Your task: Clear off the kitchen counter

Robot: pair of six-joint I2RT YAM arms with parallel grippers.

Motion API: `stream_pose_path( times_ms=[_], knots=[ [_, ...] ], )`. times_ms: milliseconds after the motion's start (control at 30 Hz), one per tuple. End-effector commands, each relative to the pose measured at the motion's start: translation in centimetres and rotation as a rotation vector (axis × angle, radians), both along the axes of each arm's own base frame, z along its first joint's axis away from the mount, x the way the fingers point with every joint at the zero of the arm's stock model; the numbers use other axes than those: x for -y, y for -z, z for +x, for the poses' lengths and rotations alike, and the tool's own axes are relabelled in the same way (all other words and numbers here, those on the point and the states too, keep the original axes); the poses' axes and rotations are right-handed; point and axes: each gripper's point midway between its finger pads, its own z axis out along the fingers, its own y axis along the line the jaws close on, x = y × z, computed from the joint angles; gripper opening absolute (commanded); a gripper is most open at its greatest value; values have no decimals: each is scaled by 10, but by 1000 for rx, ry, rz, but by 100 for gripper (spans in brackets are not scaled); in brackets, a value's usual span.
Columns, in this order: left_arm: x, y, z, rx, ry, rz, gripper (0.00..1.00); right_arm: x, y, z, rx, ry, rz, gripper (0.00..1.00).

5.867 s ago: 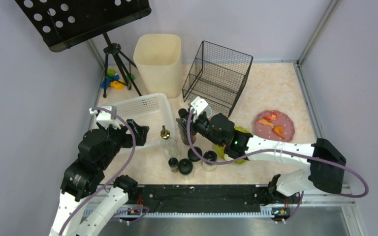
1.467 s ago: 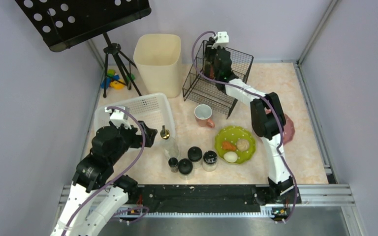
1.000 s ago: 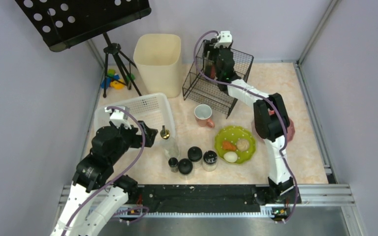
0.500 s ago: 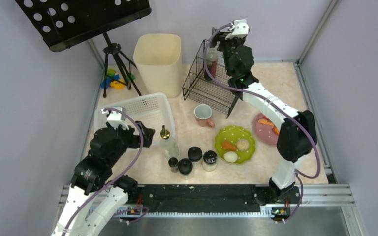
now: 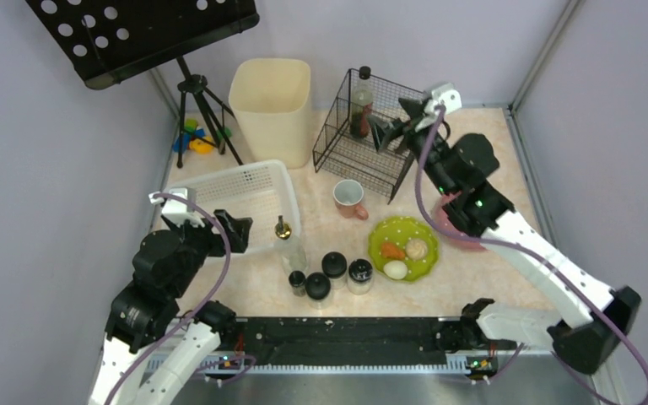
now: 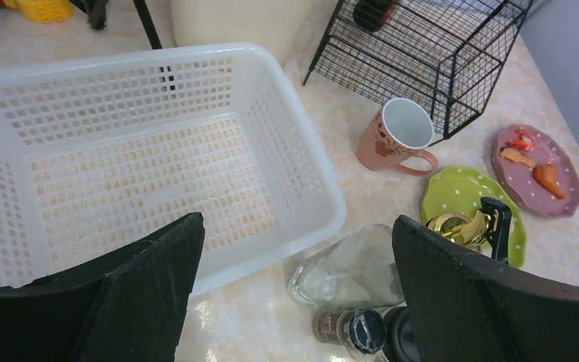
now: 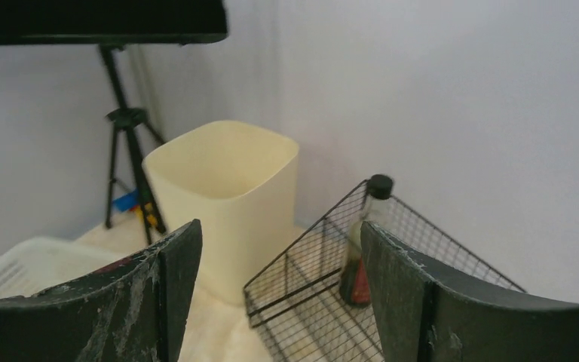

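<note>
1. The left tool point(image 5: 234, 229) hangs at 9 o'clock over the near rim of the basket point(image 5: 245, 198). Its jaws are spread wide with nothing between them.
2. The basket sits at 9 o'clock on the counter point(image 5: 494, 135). The left wrist view shows nothing lying in it, so I judge no sorting into it has begun.
3. The bin point(image 5: 270, 126) stands at 11 o'clock. I cannot see to its bottom.
4. At 8 o'clock a glass flask point(image 5: 288, 246) with a gold stopper stands just beside the basket's near corner. Four dark-lidded jars point(image 5: 334, 265) cluster beside it. All of these are still to be moved.
5. The mug point(image 5: 350, 198) stands near the middle, just in front of the rack point(image 5: 371, 156). It is not yet put away.
6. The rack is at 12 o'clock, and one bottle point(image 5: 360, 105) stands upright in its far left corner. This looks like the only piece stowed so far.
7. The right tool point(image 5: 395, 118) hovers at 1 o'clock, at the rack's right edge and facing it. Its jaws are apart and empty.
8. The green plate point(image 5: 384, 232), carrying food, lies at 4 o'clock. The pink plate point(image 6: 524, 192) lies just beyond it at 3 o'clock, and in the top view the right arm partly covers it.
9. My judgement is that the job is at an early stage, with one item stowed. The flask, the jars, the mug and both plates remain on the counter.
</note>
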Motion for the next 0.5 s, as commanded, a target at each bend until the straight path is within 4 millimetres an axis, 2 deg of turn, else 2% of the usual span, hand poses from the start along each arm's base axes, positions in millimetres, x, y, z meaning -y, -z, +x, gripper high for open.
stream_pose_path(
  times_ms=[0, 100, 233, 367, 467],
  knots=[
    [-17, -19, -1, 55, -73, 23, 99, -19, 32, -71, -64, -311, -84, 75],
    [-26, -18, 1, 72, -117, 49, 99, -24, 58, -99, -97, -412, -126, 75],
    [-33, -10, 7, 80, -158, 72, 98, -36, 91, -124, -125, -518, -160, 75],
    [-40, 5, 8, 79, -187, 95, 97, -62, 121, -151, -126, -633, -225, 75],
    [-40, 9, 4, 81, -182, 94, 97, -82, 134, -169, -100, -705, -261, 75]
  ],
)
